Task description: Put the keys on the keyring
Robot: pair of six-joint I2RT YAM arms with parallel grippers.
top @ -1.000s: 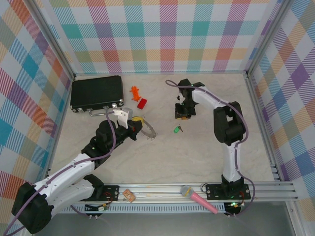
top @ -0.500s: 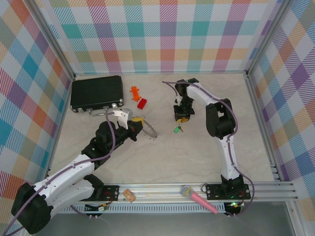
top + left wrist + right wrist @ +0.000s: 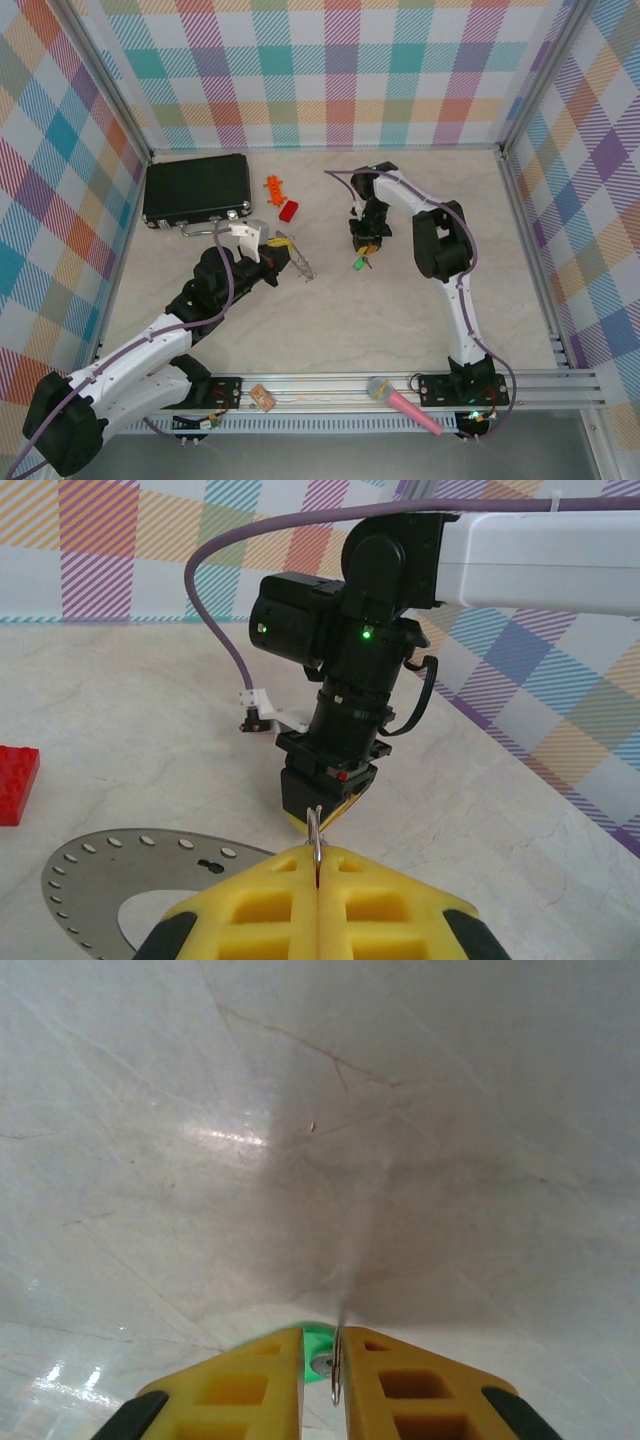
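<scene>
My left gripper (image 3: 279, 246) (image 3: 317, 852) is shut on the keyring (image 3: 301, 262), pinching a thin silver wire loop (image 3: 315, 826) edge-on between its yellow pads. The keyring's flat silver ring with small holes (image 3: 110, 875) lies low and to the left of those pads. My right gripper (image 3: 364, 247) (image 3: 324, 1345) points down at the table straight ahead of the left one. Its jaws stand narrow around the key (image 3: 318, 1344) (image 3: 357, 265). The green head touches the left pad. A thin metal ring (image 3: 336, 1372) stands on edge against the right pad.
A black case (image 3: 196, 188) sits at the back left. An orange toy piece (image 3: 274, 186) and a red block (image 3: 289, 210) (image 3: 18, 785) lie beside it. A pink microphone (image 3: 403, 405) rests on the front rail. Checked walls close three sides.
The right gripper has shifted towards the near edge, onto the green key, and its jaws have narrowed around it. The left arm has stayed put with the keyring.
</scene>
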